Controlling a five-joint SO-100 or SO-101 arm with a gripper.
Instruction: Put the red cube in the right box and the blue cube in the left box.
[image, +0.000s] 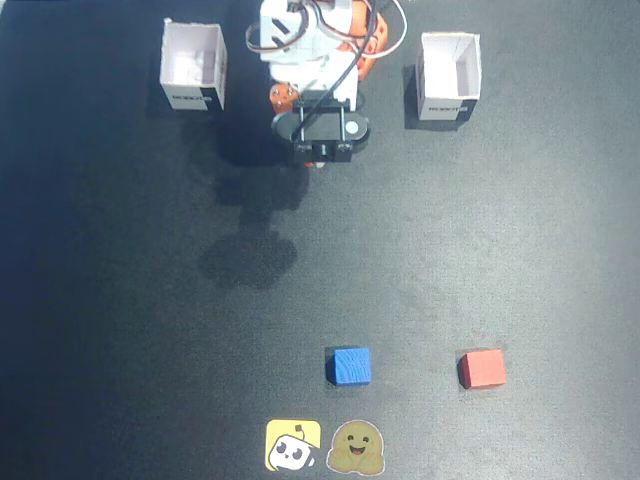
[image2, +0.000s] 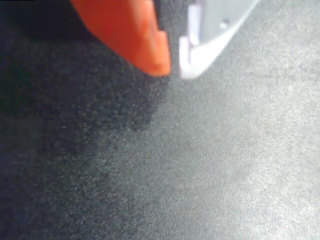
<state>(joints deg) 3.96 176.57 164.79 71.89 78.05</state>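
— Fingertips hidden in the fixed view?
— Yes; the wrist view shows the gripper nearly closed, empty. Small solid red cube and blue cube lie far from both white card boxes.

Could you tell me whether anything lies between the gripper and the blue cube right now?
Nothing visible does. In the fixed view the gripper sits near the top between the two boxes, and the blue cube lies lower down, with only bare dark table between them. The red cube is off to the cube's right.
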